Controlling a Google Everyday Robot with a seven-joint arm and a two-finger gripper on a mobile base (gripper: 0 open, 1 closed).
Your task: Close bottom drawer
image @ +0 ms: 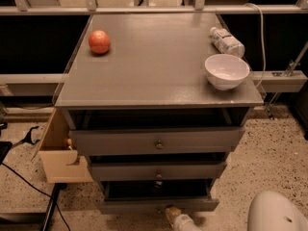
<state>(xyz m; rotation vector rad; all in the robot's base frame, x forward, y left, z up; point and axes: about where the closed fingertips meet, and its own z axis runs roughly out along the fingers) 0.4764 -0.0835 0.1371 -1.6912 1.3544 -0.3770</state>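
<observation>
At the foot of the grey cabinet (159, 81), lowest of three fronts: bottom drawer (144, 206), standing pulled out further than the two above it, its dark interior exposed from above. Gripper (179, 220) at the lower edge of view, just in front of the drawer front and right of its middle, touching it or nearly so; it is shut. Hazards, as judged: a push applied off-centre may skew the drawer on its runners and jam it part-way. A contact riding low on the front may slip beneath the edge toward the speckled floor (269, 153). A hard shove may jolt the cabinet and set rolling the red-orange fruit (99, 42) or the bottle (226, 41) lying on its side on top, near the white bowl (226, 71). Middle drawer (120, 171) and top drawer (120, 142) are also slightly out and could be taken for the target. Description of item: flat grey front, plain, narrowest-looking of the three; knob not made out, possibly hidden behind the gripper.
</observation>
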